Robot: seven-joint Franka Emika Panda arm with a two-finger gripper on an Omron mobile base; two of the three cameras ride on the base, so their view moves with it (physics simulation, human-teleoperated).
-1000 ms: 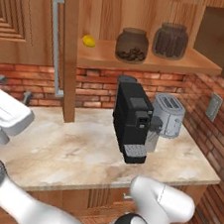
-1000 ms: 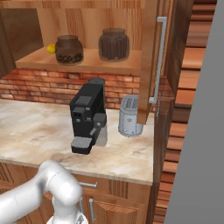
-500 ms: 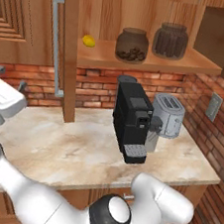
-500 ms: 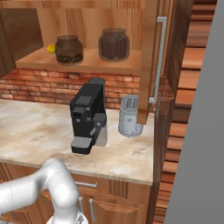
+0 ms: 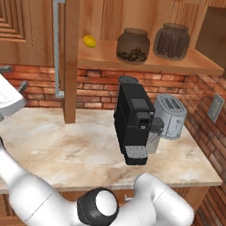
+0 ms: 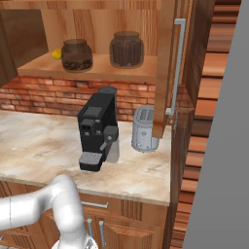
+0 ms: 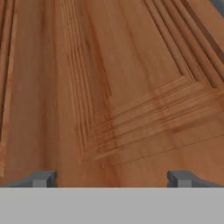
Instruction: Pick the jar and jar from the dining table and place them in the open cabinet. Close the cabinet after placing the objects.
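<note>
Swung further left since a second ago – white arm (image 5: pixel 0 101) now at the frame's left edge.
Gripper (image 7: pixel 112 178) spread wide, empty, facing the cabinet door (image 7: pixel 113 87); both jars (image 5: pixel 133 45) on the cabinet shelf (image 5: pixel 142 61), side by side.

You have two jars on the cabinet shelf (image 5: pixel 141 63): the jar of brown bits (image 5: pixel 133 45) and, just to its right, the jar of brown sticks (image 5: pixel 172 41). One small yellow fruit (image 5: pixel 89 41) sits left of them on that same shelf. Below the shelf, on the counter (image 5: pixel 70 149), you can count one black coffee machine (image 5: pixel 133 121) and one silver toaster (image 5: pixel 169 116). Two silver bar handles show on the upper doors: the left bar handle (image 5: pixel 56 47) and the right bar handle (image 6: pixel 176 65).
</note>
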